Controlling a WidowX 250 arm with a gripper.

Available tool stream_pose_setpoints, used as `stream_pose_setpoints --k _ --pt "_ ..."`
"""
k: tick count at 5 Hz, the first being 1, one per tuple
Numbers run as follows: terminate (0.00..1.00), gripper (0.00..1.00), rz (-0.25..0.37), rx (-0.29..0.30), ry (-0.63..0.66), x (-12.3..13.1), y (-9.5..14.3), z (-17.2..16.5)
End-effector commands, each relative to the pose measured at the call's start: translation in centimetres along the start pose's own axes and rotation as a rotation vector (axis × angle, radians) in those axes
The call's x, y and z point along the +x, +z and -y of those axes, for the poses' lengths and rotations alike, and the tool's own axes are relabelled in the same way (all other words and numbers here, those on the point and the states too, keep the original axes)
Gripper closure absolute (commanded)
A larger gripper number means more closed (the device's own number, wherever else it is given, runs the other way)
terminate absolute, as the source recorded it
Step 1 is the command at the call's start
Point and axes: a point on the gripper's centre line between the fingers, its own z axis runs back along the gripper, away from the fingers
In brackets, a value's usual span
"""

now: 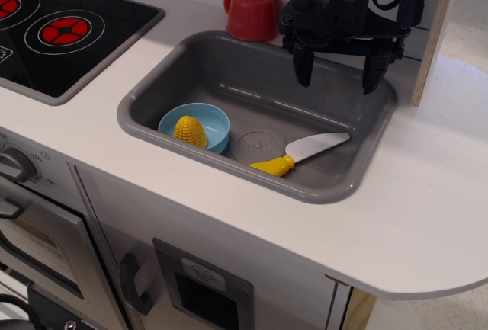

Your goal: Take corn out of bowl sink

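The yellow corn [190, 131] lies inside the light-blue bowl [210, 115], which sits in the front left corner of the grey sink [229, 71]. My gripper [339, 75] hangs above the sink's back right part, well to the right of the bowl and higher. Its two black fingers [303, 63] point down, spread apart, with nothing between them.
A yellow-handled toy knife [299, 153] lies in the sink to the right of the round drain [261, 145]. A red cup [252, 13] stands upside down behind the sink by the tiled wall. A black stove top [61, 29] is at the left. A wooden panel [438, 33] stands at the right.
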Motion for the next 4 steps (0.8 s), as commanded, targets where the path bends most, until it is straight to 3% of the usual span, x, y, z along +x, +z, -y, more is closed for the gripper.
stream_pose_setpoints --k 1,2,3,4 --pt "0.00 0.00 0.000 0.000 0.000 0.0 0.0 0.0" --pt "0.00 0.00 0.014 -0.020 0.001 0.6 0.5 -3.7" --pt "0.00 0.00 0.018 0.011 0.008 0.7 0.6 -7.0" --pt "0.00 0.00 0.037 -0.006 0.001 0.9 0.7 -10.1"
